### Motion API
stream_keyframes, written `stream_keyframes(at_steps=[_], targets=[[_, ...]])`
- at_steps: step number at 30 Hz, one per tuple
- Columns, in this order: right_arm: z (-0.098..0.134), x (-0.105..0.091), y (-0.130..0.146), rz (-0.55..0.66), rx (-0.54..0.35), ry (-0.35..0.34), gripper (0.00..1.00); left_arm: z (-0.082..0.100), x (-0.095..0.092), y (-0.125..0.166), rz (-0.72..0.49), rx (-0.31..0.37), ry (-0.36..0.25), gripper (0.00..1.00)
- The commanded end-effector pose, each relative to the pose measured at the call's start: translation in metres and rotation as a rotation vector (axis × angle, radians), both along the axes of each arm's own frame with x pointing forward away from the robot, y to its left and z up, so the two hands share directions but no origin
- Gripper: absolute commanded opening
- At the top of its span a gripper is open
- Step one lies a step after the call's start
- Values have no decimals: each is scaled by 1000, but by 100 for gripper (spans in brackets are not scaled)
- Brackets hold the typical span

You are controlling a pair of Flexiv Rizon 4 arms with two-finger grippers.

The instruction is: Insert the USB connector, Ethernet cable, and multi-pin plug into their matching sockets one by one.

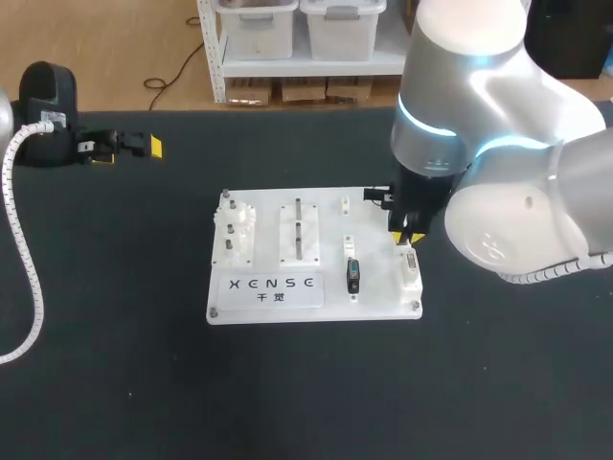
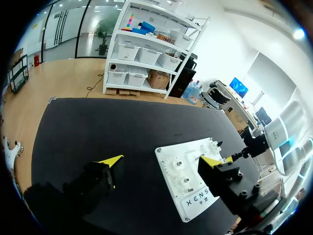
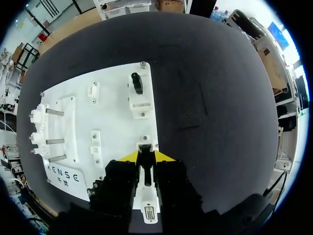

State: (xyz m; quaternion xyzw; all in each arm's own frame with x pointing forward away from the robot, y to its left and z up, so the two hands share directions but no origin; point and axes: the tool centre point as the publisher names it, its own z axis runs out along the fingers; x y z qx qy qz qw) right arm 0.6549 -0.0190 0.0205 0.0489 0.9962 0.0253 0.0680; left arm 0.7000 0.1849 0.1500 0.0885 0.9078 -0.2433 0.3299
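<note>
At the far left of the dark surface, the left end effector lies with its fingers spread apart and nothing between them. The white board lies mid-surface, a black connector seated upright in its middle-right fixture. At the board's right edge, the right end effector grips a small dark plug just beside a white socket block
</note>
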Motion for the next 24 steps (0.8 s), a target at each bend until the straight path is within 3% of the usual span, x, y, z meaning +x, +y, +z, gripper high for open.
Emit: stream_keyframes(at_steps=[1,24], targets=[[-3,6,-4,4,-1,-8,0,0,0,0,0,0,0,100],[-15,4,-6,-14,-11,34,0,0,0,0,0,0,0,100]])
